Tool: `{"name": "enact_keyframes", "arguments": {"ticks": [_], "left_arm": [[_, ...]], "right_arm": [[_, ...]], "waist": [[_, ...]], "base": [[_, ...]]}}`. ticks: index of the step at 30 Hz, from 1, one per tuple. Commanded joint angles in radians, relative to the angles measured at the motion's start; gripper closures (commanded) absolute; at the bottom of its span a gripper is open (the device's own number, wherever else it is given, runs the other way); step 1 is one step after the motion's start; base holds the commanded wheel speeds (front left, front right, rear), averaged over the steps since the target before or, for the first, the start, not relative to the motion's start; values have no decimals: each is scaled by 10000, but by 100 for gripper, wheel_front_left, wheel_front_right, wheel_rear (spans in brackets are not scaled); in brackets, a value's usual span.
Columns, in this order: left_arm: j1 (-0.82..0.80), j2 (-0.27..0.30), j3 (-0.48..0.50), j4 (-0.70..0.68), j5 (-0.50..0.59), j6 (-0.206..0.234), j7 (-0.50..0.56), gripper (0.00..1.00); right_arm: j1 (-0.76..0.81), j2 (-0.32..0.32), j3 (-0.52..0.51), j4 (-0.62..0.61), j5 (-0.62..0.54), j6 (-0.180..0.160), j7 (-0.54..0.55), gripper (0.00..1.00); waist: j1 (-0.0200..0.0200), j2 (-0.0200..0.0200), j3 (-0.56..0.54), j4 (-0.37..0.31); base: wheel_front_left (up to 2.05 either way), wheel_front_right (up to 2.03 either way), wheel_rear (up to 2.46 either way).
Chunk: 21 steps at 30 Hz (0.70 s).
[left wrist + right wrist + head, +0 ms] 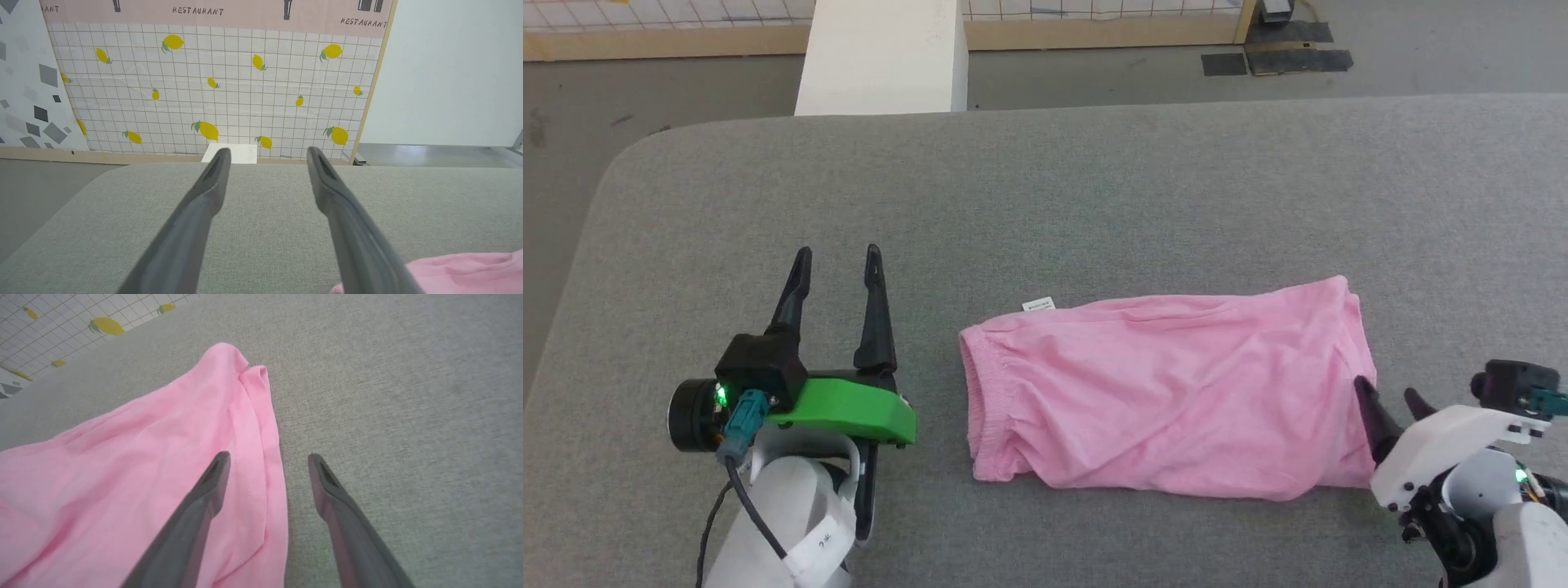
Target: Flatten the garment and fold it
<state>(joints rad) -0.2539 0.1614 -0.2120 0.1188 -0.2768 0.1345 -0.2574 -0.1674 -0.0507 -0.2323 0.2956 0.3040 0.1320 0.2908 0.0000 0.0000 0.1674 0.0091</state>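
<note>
The garment (1168,392) lies rumpled on the grey tabletop (1094,204), its long axis running side to side. Its waistband (980,400) faces the left claw (839,255), its hem the right claw (1383,386). The right claw is nearer, spread and straddling the hem edge. The left claw, also spread, stands apart from the waistband.

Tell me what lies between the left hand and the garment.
Only bare grey tabletop separates the left hand from the garment; the head view shows it.
</note>
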Motion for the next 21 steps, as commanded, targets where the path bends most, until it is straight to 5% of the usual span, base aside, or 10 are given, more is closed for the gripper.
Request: {"name": "enact_keyframes", "arguments": {"ticks": [1, 11, 12, 13, 15, 21], "left_arm": [[-24, -120, 176, 62, 201, -113, -41, 0], [382, -749, 905, 276, 940, -718, -42, 0], [395, -780, 952, 295, 970, -769, -42, 0], [412, -814, 1011, 312, 1010, -822, -43, 0], [441, -871, 1105, 339, 1081, -892, -43, 0], [541, -1001, 1313, 406, 1202, -1073, -43, 0]], "right_arm": [[-288, 4, 2, 299, -118, -13, 231, 0], [-1176, 5, 377, 1958, -151, -13, 1898, 0], [-1225, 5, 463, 2026, -72, -13, 2017, 9], [-1276, 5, 550, 2078, 0, -13, 2119, 45], [-1335, 5, 667, 2094, 41, -13, 2159, 96], [-1290, 5, 319, 1757, -141, -13, 1650, 100]], "waist": [[0, 0, -6, -35], [0, 0, -26, 82], [0, 0, -25, 87], [0, 0, -27, 92], [0, 0, -48, 100], [0, 0, -180, 95]], "base": [[0, 0, 0], [0, 0, 0], [0, 0, 0], [0, 0, 0], [0, 0, 0], [0, 0, 0]]}}
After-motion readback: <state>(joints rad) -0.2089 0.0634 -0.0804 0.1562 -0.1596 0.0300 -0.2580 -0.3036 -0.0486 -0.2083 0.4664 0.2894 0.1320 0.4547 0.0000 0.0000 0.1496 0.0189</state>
